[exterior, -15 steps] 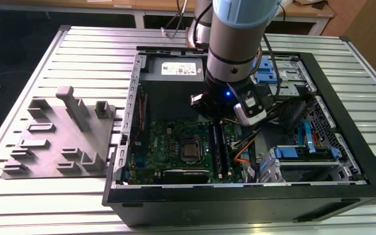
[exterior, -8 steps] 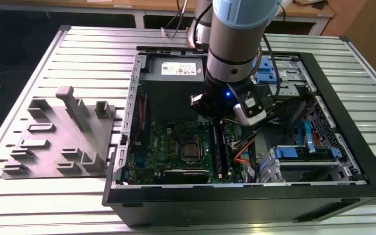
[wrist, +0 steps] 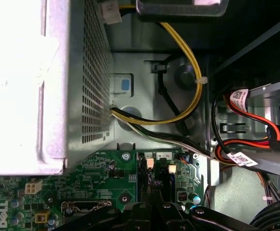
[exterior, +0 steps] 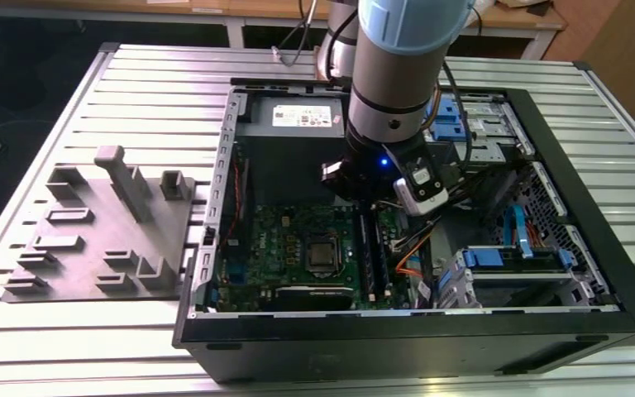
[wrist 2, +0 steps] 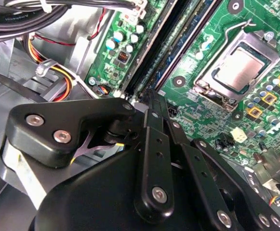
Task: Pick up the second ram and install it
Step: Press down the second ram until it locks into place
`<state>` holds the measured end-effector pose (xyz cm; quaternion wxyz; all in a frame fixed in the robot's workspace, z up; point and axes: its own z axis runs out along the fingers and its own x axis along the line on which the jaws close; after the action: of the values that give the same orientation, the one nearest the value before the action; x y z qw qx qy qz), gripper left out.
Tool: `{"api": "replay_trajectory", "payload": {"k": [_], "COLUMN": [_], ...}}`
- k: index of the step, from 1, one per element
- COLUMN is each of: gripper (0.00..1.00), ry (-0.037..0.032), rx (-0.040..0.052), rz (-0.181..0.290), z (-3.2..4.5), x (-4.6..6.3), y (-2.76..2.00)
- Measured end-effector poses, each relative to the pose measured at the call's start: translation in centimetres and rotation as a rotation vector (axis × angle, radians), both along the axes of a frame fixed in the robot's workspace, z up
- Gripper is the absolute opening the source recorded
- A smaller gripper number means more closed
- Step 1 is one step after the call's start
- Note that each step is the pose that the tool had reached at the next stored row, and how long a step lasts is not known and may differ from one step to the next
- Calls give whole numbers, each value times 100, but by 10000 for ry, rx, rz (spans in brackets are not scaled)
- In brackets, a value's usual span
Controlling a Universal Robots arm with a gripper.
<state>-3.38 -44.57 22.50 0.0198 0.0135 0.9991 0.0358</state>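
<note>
The second ram is a dark blue-green stick with black chips, standing between the long black slot rails on the green motherboard. In the exterior view it is a dark strip right of the CPU socket. My gripper is down inside the open computer case, its fingers drawn together into one narrow tip at the end of the ram nearest the power supply. Whether the tip touches the stick I cannot tell. In the exterior view the gripper sits just above that end.
The grey power supply box stands close beside the gripper, with yellow and black cables looping past it. Drive cages with blue clips fill the case's side at the exterior view's right. A grey parts fixture lies outside the case on the slatted table.
</note>
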Motion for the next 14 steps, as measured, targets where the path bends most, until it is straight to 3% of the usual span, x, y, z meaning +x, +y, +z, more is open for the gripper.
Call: {"api": "replay_trajectory", "payload": {"k": [14], "gripper": [7], "ry": [0], "rx": [6], "rz": [0], "z": [-49], "x": [0], "y": [15]}}
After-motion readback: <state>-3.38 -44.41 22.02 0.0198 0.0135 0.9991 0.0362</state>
